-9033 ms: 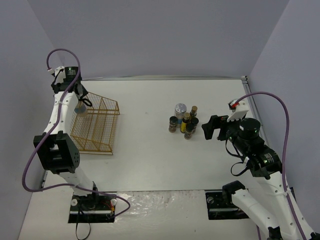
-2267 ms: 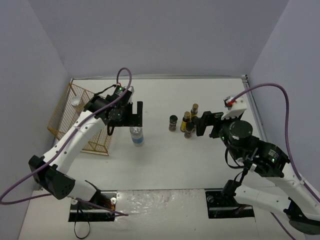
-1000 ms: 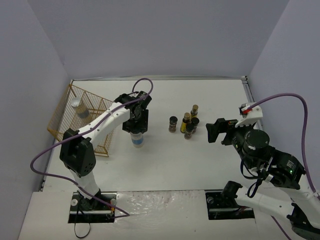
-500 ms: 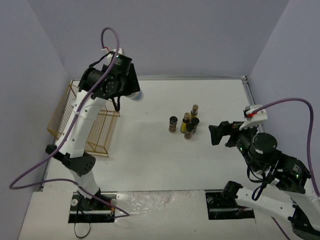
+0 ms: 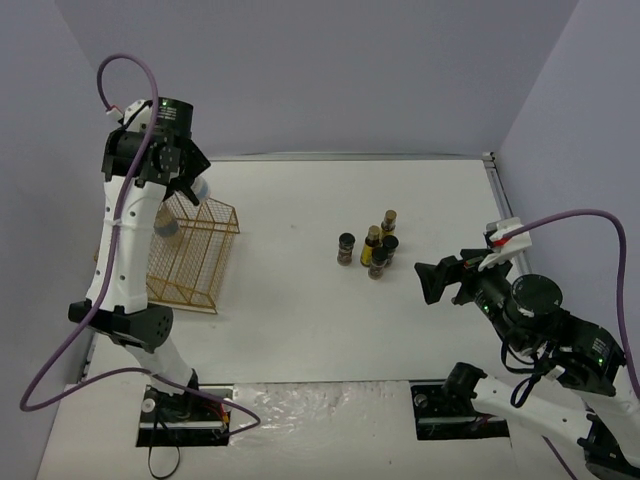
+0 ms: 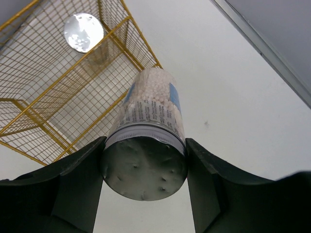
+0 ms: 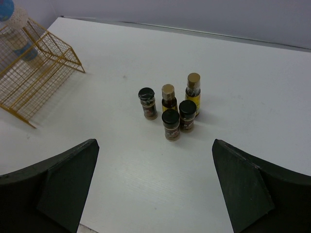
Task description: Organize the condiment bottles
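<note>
Left wrist view: the left claw is clamped on a wide white bottle, with its two dark fingers pressing either side just below the silver cap. The cap faces the camera. The bottle's long axis runs straight out along the claw's reach, and its base points away and down toward the top rim of the gold wire rack. Gripping near the cap leaves the base free, which looks suited to lowering the bottle base-first into the rack. A second white bottle stands inside the rack, cap up, so this one is probably meant to join it.

Top external view: the left arm is lifted high at the far left of the desk. The held bottle is in the air near the rack's far corner, not touching the wire. Five small bottles stand upright in a tight cluster near the desk's middle, well apart from the rack. They are dark black-capped jars and slim yellow-filled ones. The right claw hovers just to the right of them, jaws spread wide and gripping nothing, probably placed there to take one next.
</note>
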`<state>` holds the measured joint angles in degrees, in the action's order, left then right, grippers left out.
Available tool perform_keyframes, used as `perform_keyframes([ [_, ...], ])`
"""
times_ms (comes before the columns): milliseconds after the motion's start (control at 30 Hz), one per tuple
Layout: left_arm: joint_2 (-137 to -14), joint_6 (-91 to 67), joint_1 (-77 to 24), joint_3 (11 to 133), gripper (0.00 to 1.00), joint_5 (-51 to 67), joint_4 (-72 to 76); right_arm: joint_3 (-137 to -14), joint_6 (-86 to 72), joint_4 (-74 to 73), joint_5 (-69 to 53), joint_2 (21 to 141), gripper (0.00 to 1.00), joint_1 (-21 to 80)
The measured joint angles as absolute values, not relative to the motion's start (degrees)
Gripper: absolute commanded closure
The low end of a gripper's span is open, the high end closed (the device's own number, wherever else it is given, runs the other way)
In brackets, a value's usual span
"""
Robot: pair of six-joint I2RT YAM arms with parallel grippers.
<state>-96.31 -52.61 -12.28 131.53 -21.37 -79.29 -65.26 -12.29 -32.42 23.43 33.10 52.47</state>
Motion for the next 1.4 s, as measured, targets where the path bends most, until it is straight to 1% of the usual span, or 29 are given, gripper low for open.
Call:
perform_keyframes([
  [300,-86.34,-56.25,-1.70,124.34,1.00,-29.84,-80.06,-63.28,-9.35,-32.52,18.44,33.10,0.00,52.47],
  [500,-83.32,-55.95,3.58,122.66,1.00,-30.78,-80.42,-62.18,-8.07,-32.59,16.55,33.08,0.00,52.49],
  [867,-82.11,-53.68,9.00,107.76,1.00,-24.76,-79.70,-61.89,-7.38,-32.60,15.97,32.39,0.00,52.49],
  [1167,-82.37,-52.48,9.73,105.31,1.00,-23.35,-79.04,-61.89,-7.38,-32.60,15.99,31.47,0.00,52.49],
  [1400,-85.71,-52.06,11.02,105.25,1.00,-22.29,-78.62,-61.89,-7.38,-32.60,16.01,31.25,0.00,52.49],
])
